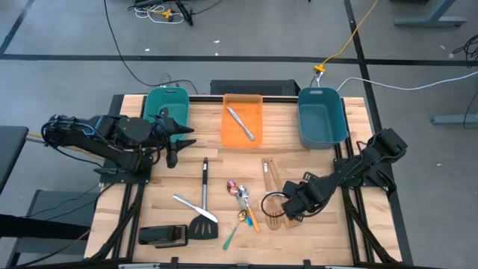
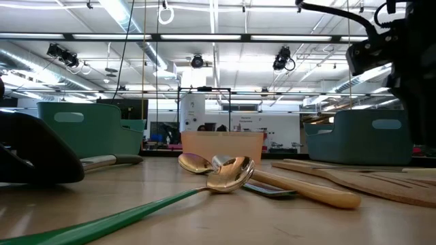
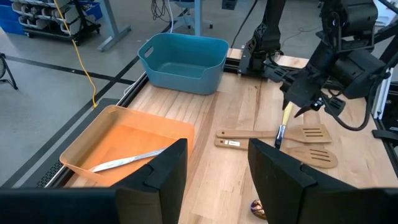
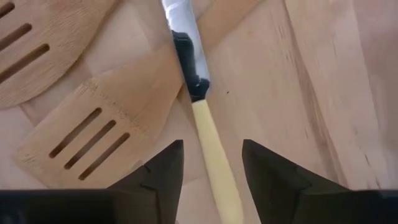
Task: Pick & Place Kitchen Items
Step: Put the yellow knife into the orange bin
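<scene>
The wooden counter [image 1: 187,224] carries three bins along its far edge: a green bin [image 1: 166,104] on the left, an orange bin [image 1: 243,119] in the middle holding one silver knife [image 1: 240,123], and a teal bin [image 1: 322,116] on the right whose inside looks bare. Open wood lies between the bins and the utensils nearer the front. The left hand [image 1: 173,138] hangs just in front of the green bin, fingers spread and grasping nothing. The right hand [image 1: 290,209] hovers over two slotted wooden spatulas [image 1: 270,190] and a yellow-handled knife [image 3: 283,126], which lies flat between its open fingers. At the front left sits a flat black block [image 1: 162,236]; beside it lie a black spatula [image 1: 204,217] and a second knife [image 1: 194,208], the two crossing. Several spoons [image 1: 243,202] cluster mid-counter, one with a green handle [image 1: 231,235].
</scene>
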`<state>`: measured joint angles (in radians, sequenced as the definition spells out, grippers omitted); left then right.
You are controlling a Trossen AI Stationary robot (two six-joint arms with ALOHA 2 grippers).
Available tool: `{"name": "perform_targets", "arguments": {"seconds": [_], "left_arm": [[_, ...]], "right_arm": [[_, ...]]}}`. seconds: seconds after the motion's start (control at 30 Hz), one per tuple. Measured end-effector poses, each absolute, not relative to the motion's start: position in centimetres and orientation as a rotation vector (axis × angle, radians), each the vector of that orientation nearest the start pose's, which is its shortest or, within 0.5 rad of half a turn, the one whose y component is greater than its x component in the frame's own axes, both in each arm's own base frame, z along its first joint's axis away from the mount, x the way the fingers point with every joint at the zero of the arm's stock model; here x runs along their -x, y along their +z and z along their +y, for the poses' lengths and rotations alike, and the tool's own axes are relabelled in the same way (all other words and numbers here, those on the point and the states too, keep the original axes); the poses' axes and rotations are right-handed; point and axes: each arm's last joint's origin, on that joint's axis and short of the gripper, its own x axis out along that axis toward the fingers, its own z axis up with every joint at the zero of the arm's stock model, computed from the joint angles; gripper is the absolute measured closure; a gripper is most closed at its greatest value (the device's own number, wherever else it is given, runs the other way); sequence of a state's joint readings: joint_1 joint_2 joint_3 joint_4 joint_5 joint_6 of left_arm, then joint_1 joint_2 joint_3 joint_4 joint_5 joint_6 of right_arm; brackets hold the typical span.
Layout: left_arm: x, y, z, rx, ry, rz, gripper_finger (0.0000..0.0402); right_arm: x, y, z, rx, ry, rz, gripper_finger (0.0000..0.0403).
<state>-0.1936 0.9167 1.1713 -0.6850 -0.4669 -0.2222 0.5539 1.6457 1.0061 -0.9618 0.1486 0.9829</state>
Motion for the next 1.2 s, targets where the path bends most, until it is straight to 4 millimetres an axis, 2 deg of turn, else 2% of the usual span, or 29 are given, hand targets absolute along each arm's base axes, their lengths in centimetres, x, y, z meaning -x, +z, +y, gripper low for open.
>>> {"name": "perform_targets", "arguments": {"seconds": [0.27,0.57,1.0,1.2], "left_arm": [[-16.6,39.4,-1.9,0.078,0.312,0.376,0.0225],[-16.6,39.4,-1.9,0.078,0.312,0.376,0.0225],[-16.6,39.4,-1.9,0.078,0.312,0.376,0.0225],[-16.6,39.4,-1.9,0.078,0.312,0.376,0.0225]], "right_arm": [[-22.0,15.2,13.1,-0.247,-0.466,1.491,0.0232],[-21.6,13.7,12.8,-0.292,-0.432,1.487,0.0231],[-21.3,12.4,11.8,-0.292,-0.374,1.491,0.0235],[-21.4,12.3,11.3,-0.290,-0.363,1.496,0.0250]]}}
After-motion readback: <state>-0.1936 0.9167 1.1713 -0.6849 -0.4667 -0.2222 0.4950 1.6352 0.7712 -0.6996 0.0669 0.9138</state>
